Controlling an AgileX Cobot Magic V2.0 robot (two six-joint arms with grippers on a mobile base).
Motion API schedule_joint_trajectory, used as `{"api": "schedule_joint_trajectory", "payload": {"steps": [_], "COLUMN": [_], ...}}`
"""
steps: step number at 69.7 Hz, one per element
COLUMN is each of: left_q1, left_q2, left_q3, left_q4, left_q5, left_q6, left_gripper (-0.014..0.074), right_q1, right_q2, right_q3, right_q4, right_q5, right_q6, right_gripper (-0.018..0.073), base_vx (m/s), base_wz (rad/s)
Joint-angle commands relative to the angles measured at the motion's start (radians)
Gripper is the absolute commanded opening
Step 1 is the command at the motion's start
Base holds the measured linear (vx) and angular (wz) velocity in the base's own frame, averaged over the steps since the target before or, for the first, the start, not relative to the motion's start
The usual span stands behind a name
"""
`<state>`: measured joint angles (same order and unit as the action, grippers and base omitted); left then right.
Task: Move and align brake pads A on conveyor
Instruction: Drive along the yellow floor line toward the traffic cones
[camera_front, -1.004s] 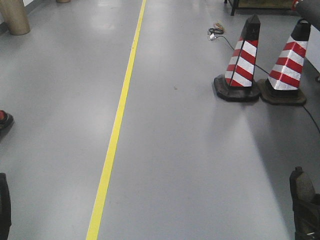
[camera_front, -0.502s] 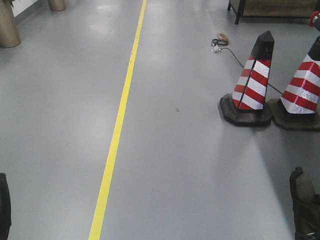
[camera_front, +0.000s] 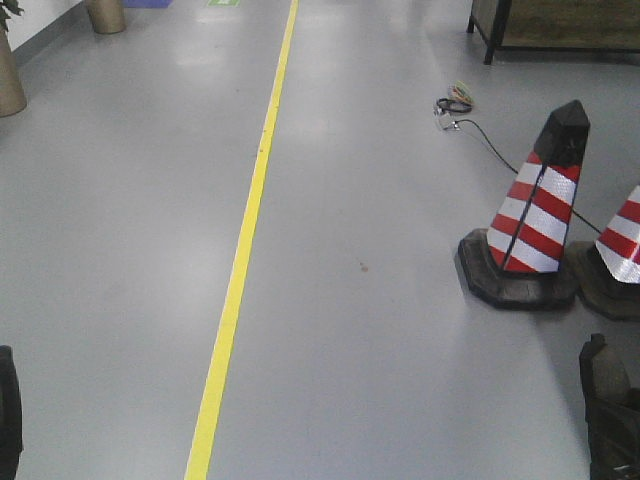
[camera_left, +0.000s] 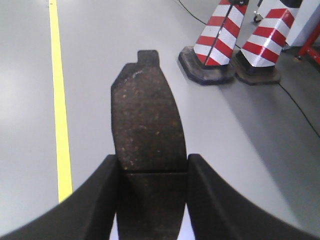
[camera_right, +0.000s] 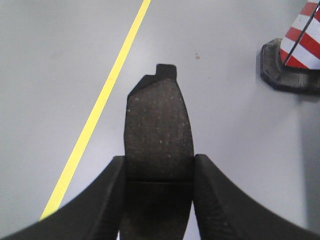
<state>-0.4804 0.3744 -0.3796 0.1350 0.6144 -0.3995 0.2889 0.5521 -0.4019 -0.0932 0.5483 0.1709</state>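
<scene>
Cones (camera_front: 532, 235) slide nearer as the base rolls, each end effector, left (camera_left: 150, 172) and right (camera_right: 158, 175), clamping a stiff, probably weighty brake pad (camera_left: 146, 117) by its side edges.

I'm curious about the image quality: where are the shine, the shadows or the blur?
Front view: soft ceiling glare on the floor and a faint shadow beside the cone. Left wrist view: the brake pad is fairly sharp, while the left end effector fingers look soft and dark. Right wrist view: much the same.
</scene>
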Motion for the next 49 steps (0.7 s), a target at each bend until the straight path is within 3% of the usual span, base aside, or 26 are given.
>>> {"api": "schedule_joint_trajectory", "payload": {"steps": [1, 49], "left_q1": [-0.004, -0.004], "left_q2": [0.007, 0.007], "left_q3": [-0.03, -0.03], "left_q4": [0.005, 0.005], "left_q5": [-0.09, -0.09], "left_q6": [-0.003, -0.003], "left_gripper": [0.0164, 0.0164], "right_q1": [-0.002, -0.002], "right_q2": [0.001, 0.001], "right_q3": [-0.028, -0.028], "right_q4": [-0.01, -0.01], "right_q5": [-0.082, -0.082], "right_q6": [-0.012, -0.012], "right_gripper": [0.0097, 0.0097], "base_vx": [0.58, 0.53], "base_wz": [-0.01, -0.03]}}
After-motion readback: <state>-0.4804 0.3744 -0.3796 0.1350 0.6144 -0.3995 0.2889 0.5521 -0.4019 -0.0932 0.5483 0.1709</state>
